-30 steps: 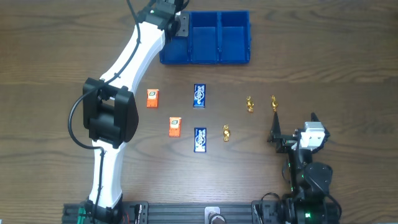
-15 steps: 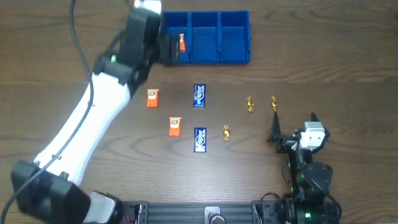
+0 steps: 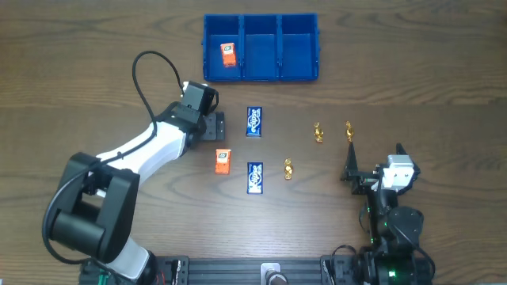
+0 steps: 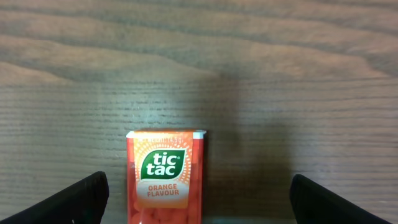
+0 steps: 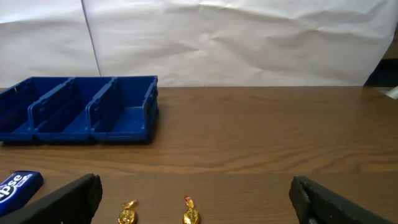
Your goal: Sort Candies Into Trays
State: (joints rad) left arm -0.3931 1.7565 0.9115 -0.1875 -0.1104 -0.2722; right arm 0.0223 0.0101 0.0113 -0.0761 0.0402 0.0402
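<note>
A blue three-compartment tray (image 3: 261,73) stands at the table's far side, with one orange candy box (image 3: 228,54) lying in its left compartment. My left gripper (image 3: 212,127) hangs open low over a second orange box (image 4: 165,177), which lies between its fingers (image 4: 81,199) untouched. A third orange box (image 3: 223,161) lies just nearer. Two blue candy bars (image 3: 254,121) (image 3: 254,177) and three gold-wrapped candies (image 3: 318,132) (image 3: 348,129) (image 3: 288,169) are spread across the middle. My right gripper (image 3: 374,150) rests open near the right base, with nothing in it.
From the right wrist the blue tray (image 5: 81,109) shows far off, its near compartments bare, with two gold candies (image 5: 129,213) (image 5: 189,213) and a blue bar (image 5: 15,186) closer. A white wall backs the table. Bare wood surrounds the candies.
The left arm left the tray, leaving an orange box in the left compartment, and came down over the orange box on the table. The right arm kept still.
</note>
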